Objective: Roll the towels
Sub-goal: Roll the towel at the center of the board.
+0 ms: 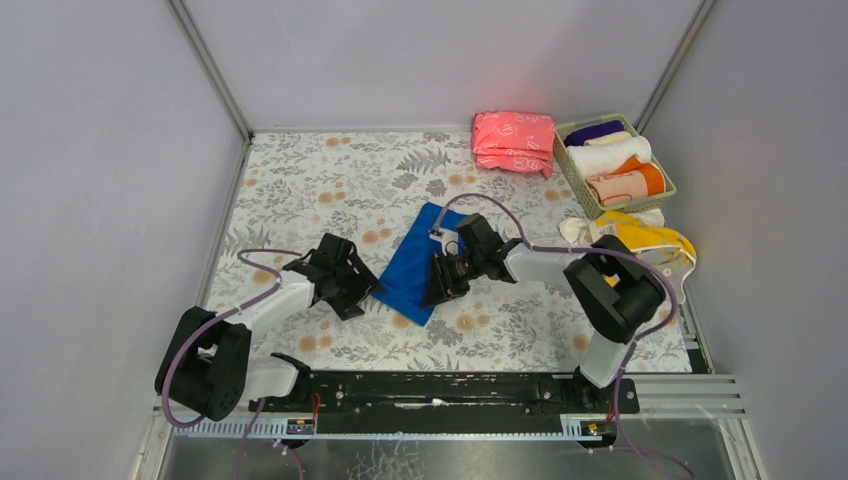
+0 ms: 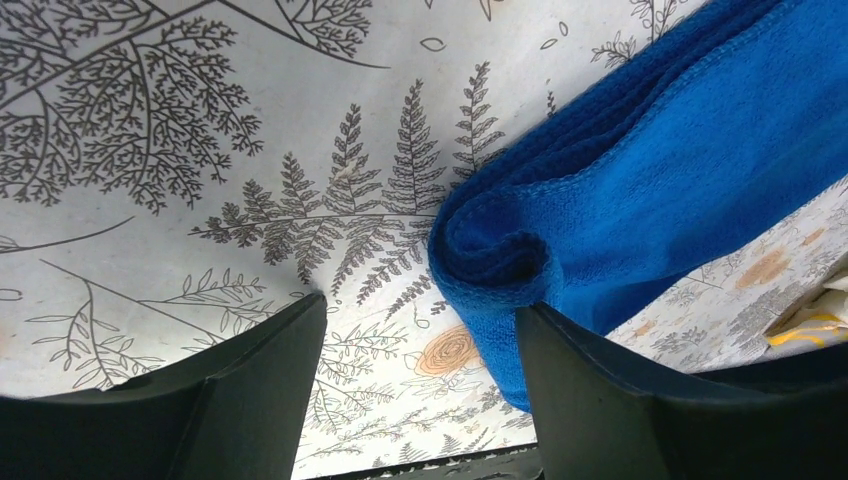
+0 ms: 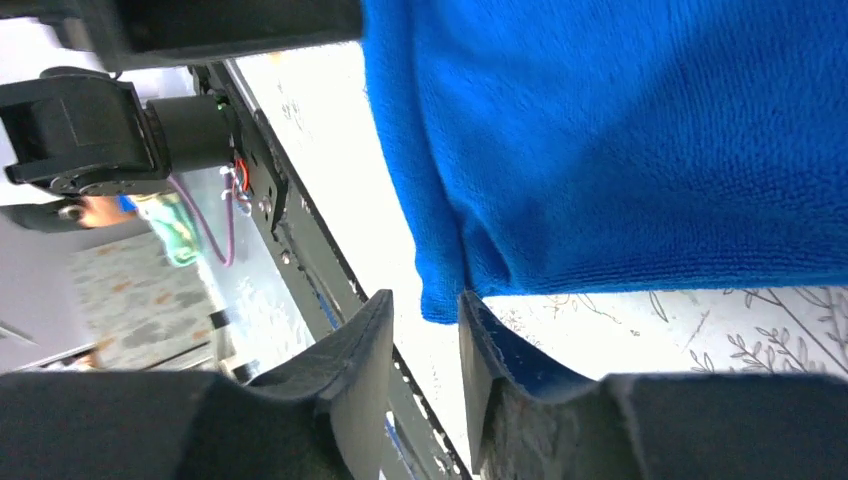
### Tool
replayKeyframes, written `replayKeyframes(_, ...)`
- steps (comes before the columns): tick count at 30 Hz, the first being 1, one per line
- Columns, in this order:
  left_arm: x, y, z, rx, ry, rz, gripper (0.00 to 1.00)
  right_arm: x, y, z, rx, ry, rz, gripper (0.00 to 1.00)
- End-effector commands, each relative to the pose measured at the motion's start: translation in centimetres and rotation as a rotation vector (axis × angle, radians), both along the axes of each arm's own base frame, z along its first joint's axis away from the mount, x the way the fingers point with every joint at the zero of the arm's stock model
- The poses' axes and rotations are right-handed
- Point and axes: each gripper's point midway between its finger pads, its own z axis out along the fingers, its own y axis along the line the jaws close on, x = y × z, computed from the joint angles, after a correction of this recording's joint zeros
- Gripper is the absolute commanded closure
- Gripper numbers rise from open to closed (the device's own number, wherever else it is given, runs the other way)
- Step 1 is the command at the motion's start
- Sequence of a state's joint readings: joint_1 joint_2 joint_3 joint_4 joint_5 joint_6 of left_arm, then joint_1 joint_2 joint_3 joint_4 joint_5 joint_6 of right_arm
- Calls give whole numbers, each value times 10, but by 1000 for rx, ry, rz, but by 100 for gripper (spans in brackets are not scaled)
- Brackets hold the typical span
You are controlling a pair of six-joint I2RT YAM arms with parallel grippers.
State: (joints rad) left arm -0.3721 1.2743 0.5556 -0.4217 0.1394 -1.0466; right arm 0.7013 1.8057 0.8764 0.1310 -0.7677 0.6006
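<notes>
A royal blue towel [image 1: 415, 265] lies folded in a long strip on the floral table mat. In the left wrist view its near end [image 2: 500, 260] curls over in a thick fold. My left gripper [image 1: 352, 290] is open at that end [image 2: 420, 305], its right finger [image 2: 600, 390] against the towel's edge. My right gripper [image 1: 440, 285] sits at the strip's right near side. Its jaws [image 3: 425, 295] stand slightly open, with the blue towel's corner [image 3: 440, 300] just past the tips and nothing between them. A yellow towel [image 1: 650, 238] lies loose at the right.
A green basket [image 1: 575, 180] at the back right holds rolled towels, white [image 1: 608, 157] and orange [image 1: 630, 183]. A folded pink stack [image 1: 513, 142] lies beside it. A cream cloth [image 1: 580, 228] lies by the yellow towel. The black base rail [image 1: 450, 390] runs along the near edge.
</notes>
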Motion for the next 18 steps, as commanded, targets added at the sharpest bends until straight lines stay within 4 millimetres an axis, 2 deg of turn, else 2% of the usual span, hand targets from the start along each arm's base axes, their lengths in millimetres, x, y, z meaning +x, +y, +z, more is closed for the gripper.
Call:
replayKeyframes(1, -15, 16, -31, 82, 63, 4, 30, 14, 1, 44, -53, -273, 54, 61)
replayKeyframes(4, -18, 17, -34, 85, 71, 4, 31, 8, 12, 61, -87, -406, 108, 58)
replayKeyframes(7, -20, 17, -36, 88, 78, 3, 31, -3, 29, 65, -90, -465, 170, 57)
replayKeyframes(9, -22, 18, -38, 88, 83, 2, 31, -7, 38, 62, -103, -491, 196, 57)
replayKeyframes(12, -21, 17, -37, 85, 82, 5, 31, -7, 44, 43, -155, -504, 222, 57)
replayKeyframes(18, -22, 17, -39, 85, 91, 12, 31, -4, 36, 15, -243, -515, 269, 57)
